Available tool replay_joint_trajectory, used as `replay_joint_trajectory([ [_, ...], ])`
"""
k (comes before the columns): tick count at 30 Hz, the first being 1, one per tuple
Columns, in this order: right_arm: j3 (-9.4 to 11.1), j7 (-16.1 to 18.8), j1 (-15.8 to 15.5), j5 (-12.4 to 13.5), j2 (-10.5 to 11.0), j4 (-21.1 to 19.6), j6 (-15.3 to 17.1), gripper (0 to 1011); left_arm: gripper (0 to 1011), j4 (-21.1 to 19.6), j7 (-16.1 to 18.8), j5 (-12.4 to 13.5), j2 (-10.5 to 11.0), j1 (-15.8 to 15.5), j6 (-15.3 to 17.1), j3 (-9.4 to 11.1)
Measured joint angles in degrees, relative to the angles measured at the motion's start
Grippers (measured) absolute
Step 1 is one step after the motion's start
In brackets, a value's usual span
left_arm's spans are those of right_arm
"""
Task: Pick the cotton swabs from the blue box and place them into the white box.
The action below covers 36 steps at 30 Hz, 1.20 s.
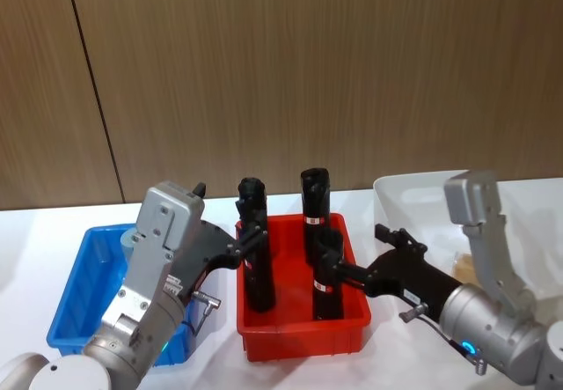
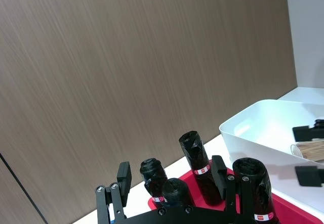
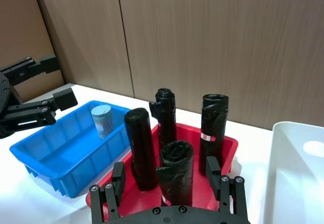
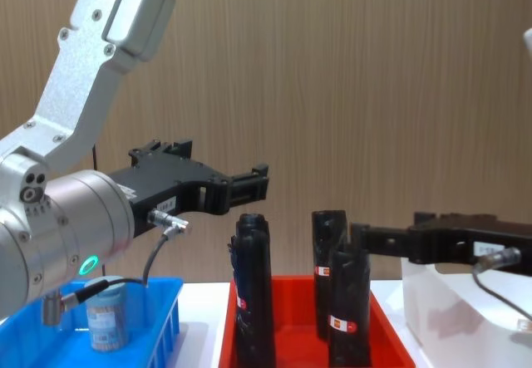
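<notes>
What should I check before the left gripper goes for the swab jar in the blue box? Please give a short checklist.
1. Jar to pick: ok, one swab jar stands upright in the blue box.
2. Left gripper open and empty: ok.
3. Left gripper above the jar: not ok, it hangs high, toward the red crate.
4. Left gripper free of the black cylinders: cannot tell, its tips look close to one.
5. Right gripper out of the way: ok, open, over the red crate.
6. Room in the white box: ok, much of its floor is bare.
</notes>
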Motion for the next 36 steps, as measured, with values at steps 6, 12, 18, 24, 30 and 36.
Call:
replay_joint_trajectory([
  [6,-0.56,1.06,1.73,-1.23,-1.08,2.28,0.70,1002,1004,0.00,0.00,0.00,0.00,0.00,0.00,0.00],
  [12,-1.12,1.89,3.47,-2.41,-2.14,5.18,1.04,1002,1004,0.00,0.00,0.00,0.00,0.00,0.00,0.00],
  [18,-1.49,2.17,5.03,-3.41,-3.00,7.90,1.02,1002,1004,0.00,0.00,0.00,0.00,0.00,0.00,0.00],
  [24,-1.56,1.96,6.37,-4.06,-3.67,10.54,0.55,1002,1004,0.00,0.00,0.00,0.00,0.00,0.00,0.00],
  [30,-1.50,1.12,7.43,-4.32,-4.12,12.66,0.04,1002,1004,0.00,0.00,0.00,0.00,0.00,0.00,0.00],
  [36,-1.26,0.15,8.51,-4.41,-4.55,15.34,-0.69,1001,1004,0.00,0.00,0.00,0.00,0.00,0.00,0.00],
])
